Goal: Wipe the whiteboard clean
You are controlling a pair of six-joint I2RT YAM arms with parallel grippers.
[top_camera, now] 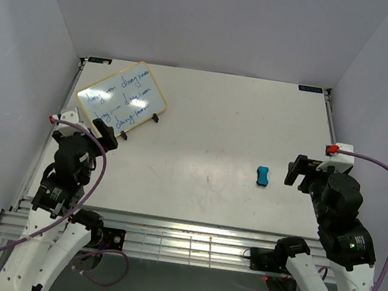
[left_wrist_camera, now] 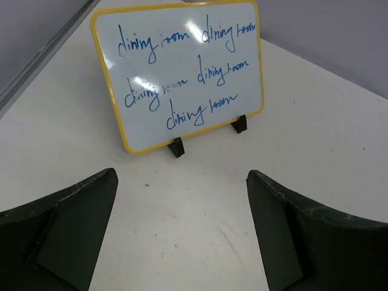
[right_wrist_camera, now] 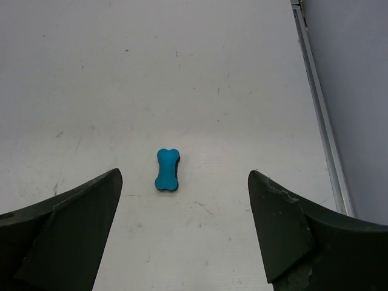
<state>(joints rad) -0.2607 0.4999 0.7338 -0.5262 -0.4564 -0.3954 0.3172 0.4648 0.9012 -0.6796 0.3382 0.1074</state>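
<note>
The whiteboard point(top_camera: 121, 100) has a yellow frame and small black feet and stands at the table's far left; three lines of blue handwriting cover it. It fills the top of the left wrist view point(left_wrist_camera: 179, 73). My left gripper point(top_camera: 106, 134) is open and empty just in front of the board, apart from it point(left_wrist_camera: 182, 188). A small blue bone-shaped eraser point(top_camera: 263, 175) lies flat on the table right of centre. My right gripper point(top_camera: 299, 171) is open and empty, a short way right of the eraser, which lies ahead of its spread fingers point(right_wrist_camera: 167, 170).
The white table point(top_camera: 217, 134) is enclosed by grey walls at the back and sides. A metal rail point(right_wrist_camera: 318, 103) runs along the table's right edge. A ribbed metal strip point(top_camera: 187, 246) crosses the near edge between the arm bases.
</note>
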